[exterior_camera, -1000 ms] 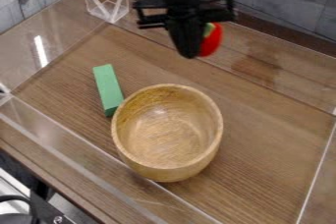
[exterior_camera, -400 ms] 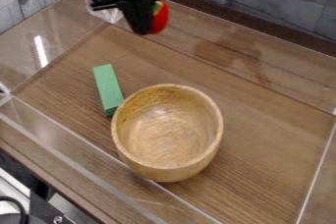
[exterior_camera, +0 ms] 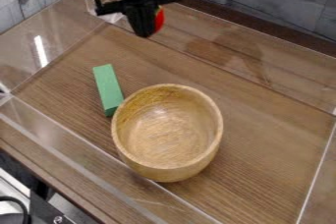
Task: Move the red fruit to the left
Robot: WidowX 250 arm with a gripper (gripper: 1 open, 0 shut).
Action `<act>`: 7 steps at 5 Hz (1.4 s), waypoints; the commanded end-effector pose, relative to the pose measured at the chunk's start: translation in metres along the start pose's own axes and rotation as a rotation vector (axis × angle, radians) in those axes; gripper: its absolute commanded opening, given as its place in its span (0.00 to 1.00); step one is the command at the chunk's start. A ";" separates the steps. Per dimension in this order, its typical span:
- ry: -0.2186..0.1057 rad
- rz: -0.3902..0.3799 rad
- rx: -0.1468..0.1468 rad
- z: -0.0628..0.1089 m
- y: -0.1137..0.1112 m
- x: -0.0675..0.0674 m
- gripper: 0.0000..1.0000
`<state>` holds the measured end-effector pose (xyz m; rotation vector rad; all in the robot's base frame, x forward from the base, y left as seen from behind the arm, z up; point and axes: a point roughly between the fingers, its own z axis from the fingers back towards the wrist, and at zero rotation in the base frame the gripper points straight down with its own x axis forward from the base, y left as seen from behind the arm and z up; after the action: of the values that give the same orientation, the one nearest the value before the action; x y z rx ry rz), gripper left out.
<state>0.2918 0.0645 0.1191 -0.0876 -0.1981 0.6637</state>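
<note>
Closed jaws of the black gripper (exterior_camera: pixel 144 22) pinch the red fruit (exterior_camera: pixel 156 18), which hangs in the air at the far left of the table (exterior_camera: pixel 262 90). Only a small red patch of the fruit shows, just right of the finger tips; the fingers cover the rest. No part of it appears to touch the wood below, though the gap cannot be read clearly from this one angle.

Nearer the viewer, a wooden bowl (exterior_camera: pixel 167 132) sits empty at the centre. A green block (exterior_camera: pixel 108 88) lies just beside the bowl's left rim, its long side running away from the viewer. A clear plastic wall (exterior_camera: pixel 53 31) frames the work area.

Task progress, as a judgement: the pick-up is done and the fruit is already carried well over to the left side, behind and above the block. What seems left is lowering it onto the wood, opening the fingers, and drawing the arm away. Whether this spot is left enough is open, since the task names no exact place.

Orientation of the fruit: it is a small rounded thing, so no long axis can be made out here. Its leafy stem is hidden by the gripper, so which way it points cannot be told. The gripper itself points steeply downward.
</note>
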 end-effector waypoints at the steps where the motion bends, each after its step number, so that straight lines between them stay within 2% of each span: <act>1: -0.033 -0.040 -0.002 -0.001 0.003 0.006 0.00; 2: -0.024 -0.088 0.003 -0.009 0.007 0.002 0.00; 4: -0.004 -0.222 0.000 0.000 0.015 -0.003 0.00; 5: -0.012 -0.170 0.018 -0.004 0.018 -0.001 0.00; 6: -0.019 -0.145 0.034 -0.001 0.039 0.023 0.00; 7: -0.023 -0.117 0.052 -0.009 0.061 0.040 0.00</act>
<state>0.2767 0.1326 0.0895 -0.0357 -0.1412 0.5699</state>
